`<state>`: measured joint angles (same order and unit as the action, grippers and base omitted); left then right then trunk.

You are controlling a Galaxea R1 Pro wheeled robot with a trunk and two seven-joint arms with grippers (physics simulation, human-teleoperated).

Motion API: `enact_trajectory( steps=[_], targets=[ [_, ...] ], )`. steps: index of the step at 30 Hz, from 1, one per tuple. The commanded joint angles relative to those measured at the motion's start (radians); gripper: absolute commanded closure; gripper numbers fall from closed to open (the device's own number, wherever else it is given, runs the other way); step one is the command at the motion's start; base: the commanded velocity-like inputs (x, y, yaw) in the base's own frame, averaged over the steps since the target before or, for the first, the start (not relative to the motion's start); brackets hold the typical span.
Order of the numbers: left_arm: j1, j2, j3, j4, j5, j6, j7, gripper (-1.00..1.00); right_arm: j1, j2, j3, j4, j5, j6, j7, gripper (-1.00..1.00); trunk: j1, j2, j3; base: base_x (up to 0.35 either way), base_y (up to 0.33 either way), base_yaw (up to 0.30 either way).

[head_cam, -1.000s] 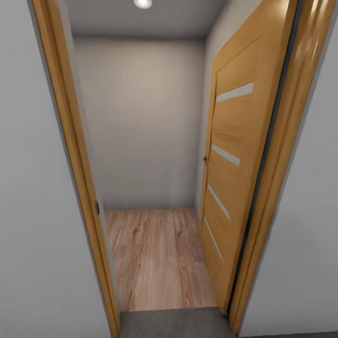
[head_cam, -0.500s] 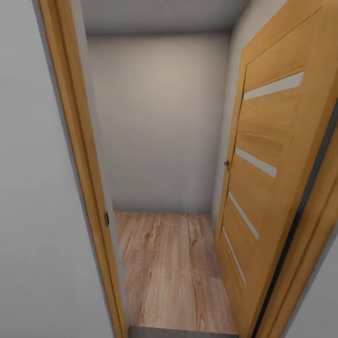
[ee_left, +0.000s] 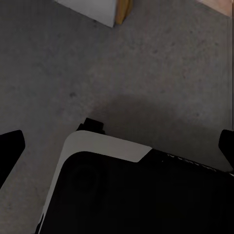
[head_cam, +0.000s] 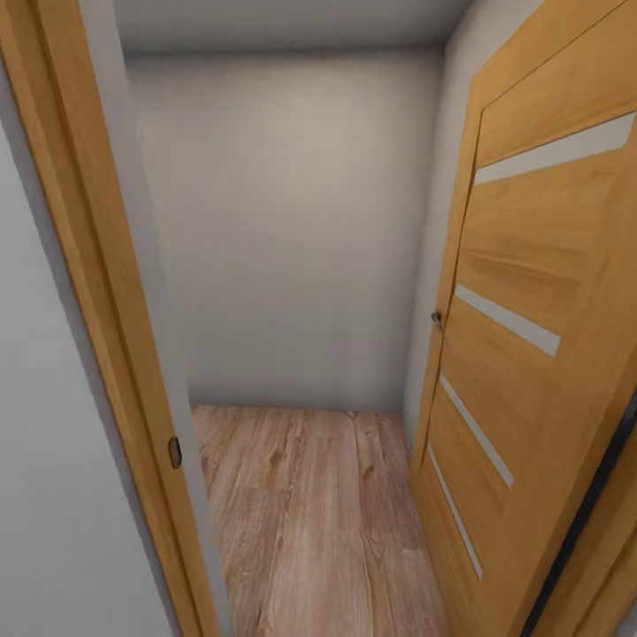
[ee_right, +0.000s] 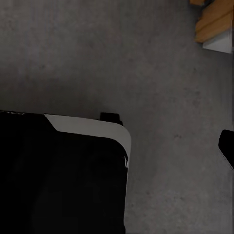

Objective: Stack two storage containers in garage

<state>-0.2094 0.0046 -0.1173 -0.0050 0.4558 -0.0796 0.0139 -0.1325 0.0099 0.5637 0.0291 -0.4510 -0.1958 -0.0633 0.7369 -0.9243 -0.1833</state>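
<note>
Open wooden door (head_cam: 540,354) – plank floor (head_cam: 318,522) and a plain grey wall (head_cam: 292,230) beyond.

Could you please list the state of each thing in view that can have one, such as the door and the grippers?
Wooden door: swung open, standing against the right-hand wall.
Left gripper: jaws spread wide, nothing between them, dark grey floor beneath.
Right gripper: cannot tell; one fingertip shows, nothing held in view.

Camera closer to the doorway, grey floor strip gone from head view, ceiling light out of frame.
</note>
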Motion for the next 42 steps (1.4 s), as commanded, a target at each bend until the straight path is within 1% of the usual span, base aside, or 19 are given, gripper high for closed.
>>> enact_trajectory(
  steps=[1,10,23,37,42],
  targets=[
    [-0.001,0.000,-0.009,0.000,0.007,-0.003,0.001,-1.00,-0.001,0.001,0.008,0.003,-0.008,-0.005,-0.001,-1.00,0.001,-0.001,-0.001,0.324,-0.063,0.000],
    [-0.001,0.000,-0.009,0.000,0.006,-0.005,0.001,-1.00,-0.001,0.001,0.008,0.003,-0.008,-0.005,-0.001,-1.00,0.001,-0.001,-0.001,0.262,-0.090,0.000],
    [-0.001,-0.001,-0.007,0.001,0.006,-0.009,0.001,-1.00,-0.001,0.001,0.012,0.003,-0.007,-0.005,-0.001,-1.00,0.001,-0.001,-0.001,0.020,-0.019,0.000],
    [-0.001,0.000,-0.007,0.000,0.007,-0.009,0.001,-1.00,-0.001,0.001,0.013,0.003,-0.006,-0.007,-0.001,-1.00,0.001,-0.001,-0.001,0.005,-0.205,0.000],
    [-0.001,0.002,-0.007,0.000,0.007,-0.007,0.001,-1.00,-0.001,0.001,0.012,0.003,-0.006,-0.007,-0.001,-1.00,0.001,-0.001,-0.001,0.172,-0.060,0.000]
  ],
)
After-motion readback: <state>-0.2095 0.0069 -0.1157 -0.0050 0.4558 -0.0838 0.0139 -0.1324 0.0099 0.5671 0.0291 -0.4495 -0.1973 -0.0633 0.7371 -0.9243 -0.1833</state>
